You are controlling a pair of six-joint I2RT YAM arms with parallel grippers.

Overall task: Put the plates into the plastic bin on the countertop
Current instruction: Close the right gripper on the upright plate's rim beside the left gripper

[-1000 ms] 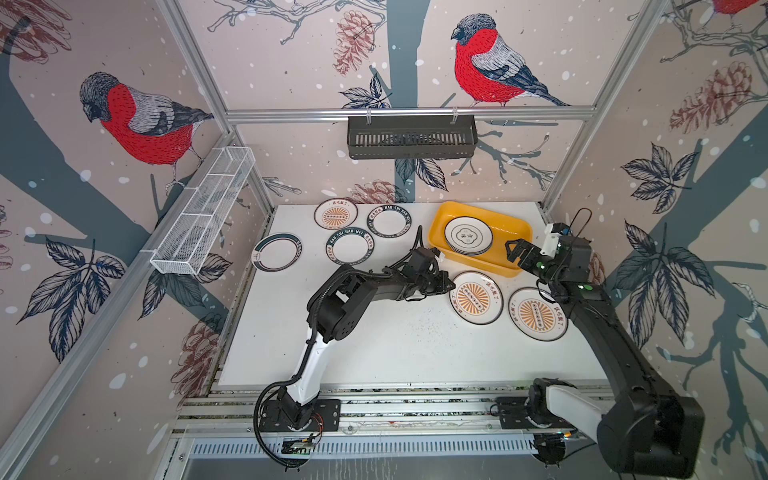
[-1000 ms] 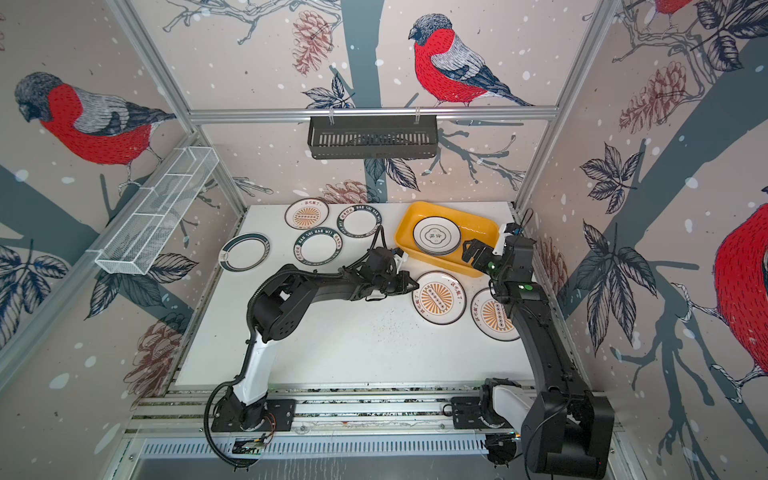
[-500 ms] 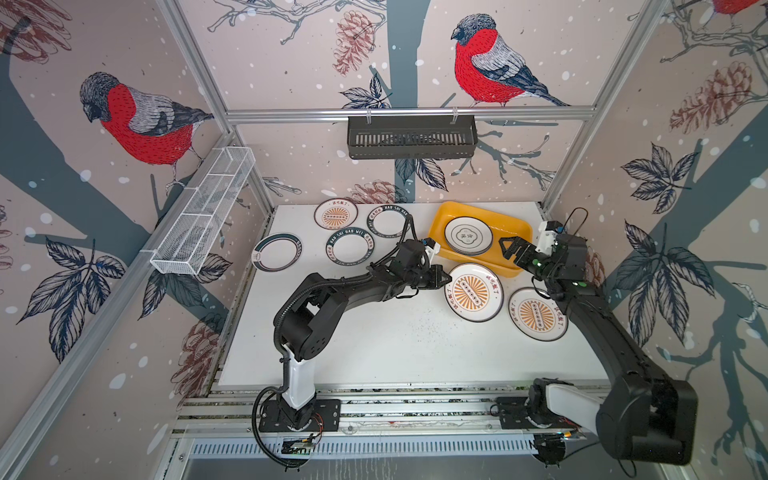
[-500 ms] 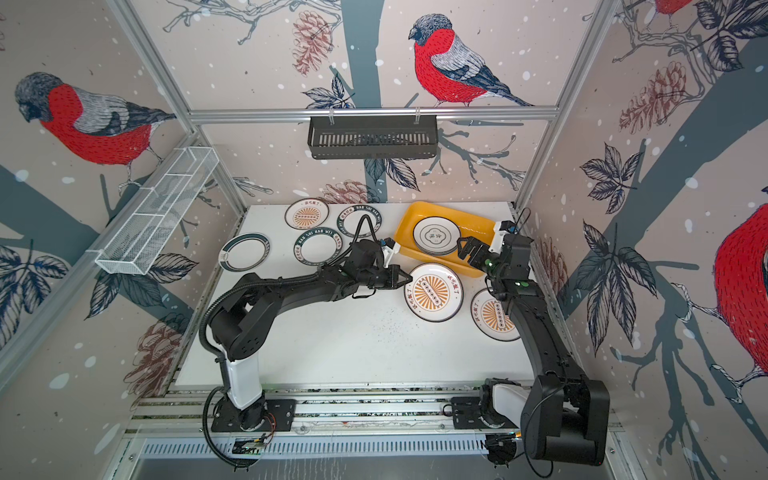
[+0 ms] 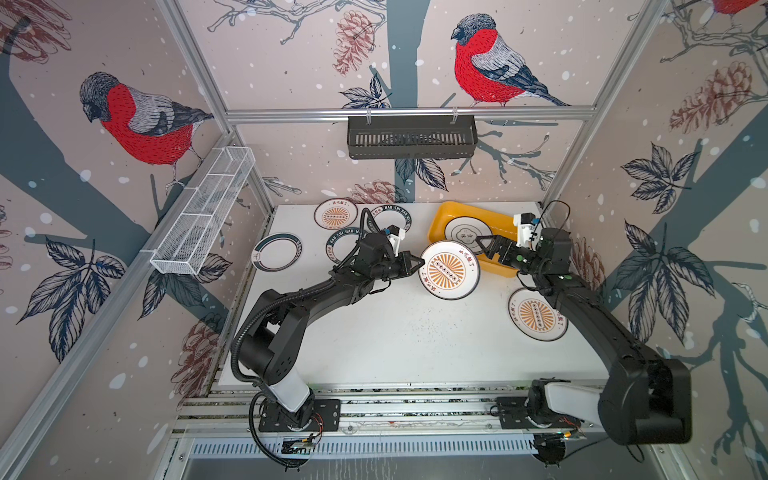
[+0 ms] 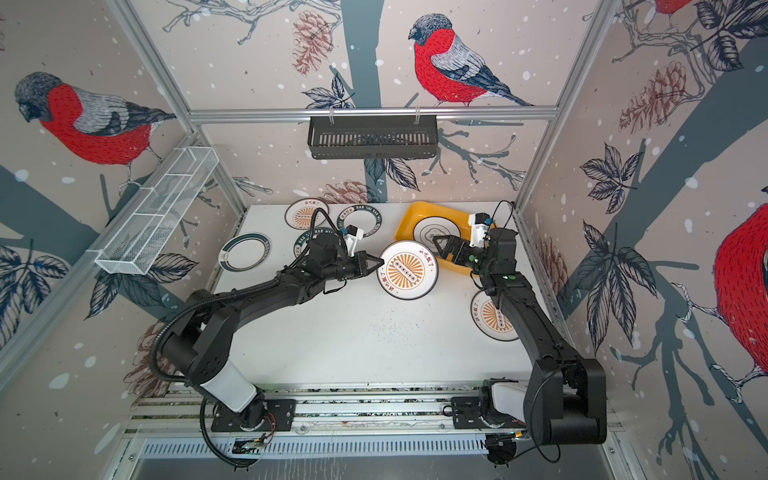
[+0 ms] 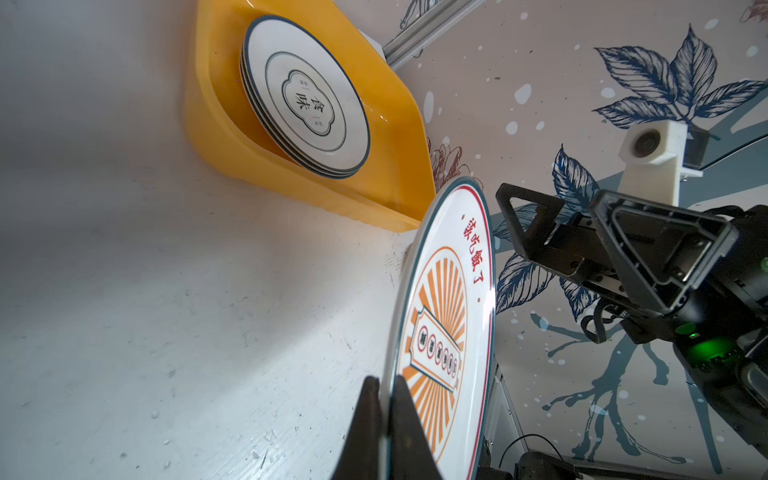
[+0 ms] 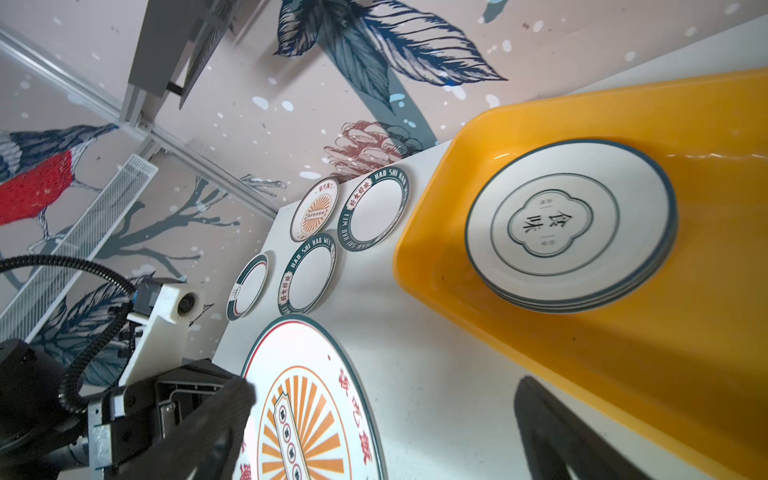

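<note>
left claw (image 5: 419,262) is clamped on the thin rim of the sunburst plate (image 5: 451,271), pinching its 9 o'clock edge. the whole disc hangs out at 3 o'clock from the claw, lifted and tilted above the counter (image 5: 395,332).

the risk: with 1 small grip so far off centre, the plate could swing or slip free, or clip the near wall of the yellow bin (image 5: 435,228) at its 1 o'clock.

right claw (image 5: 481,246) waits wide open at the plate's 2 o'clock, holding nothing. a bump there could knock the plate loose. a stack (image 5: 465,233) of plates already sits in the bin.
</note>
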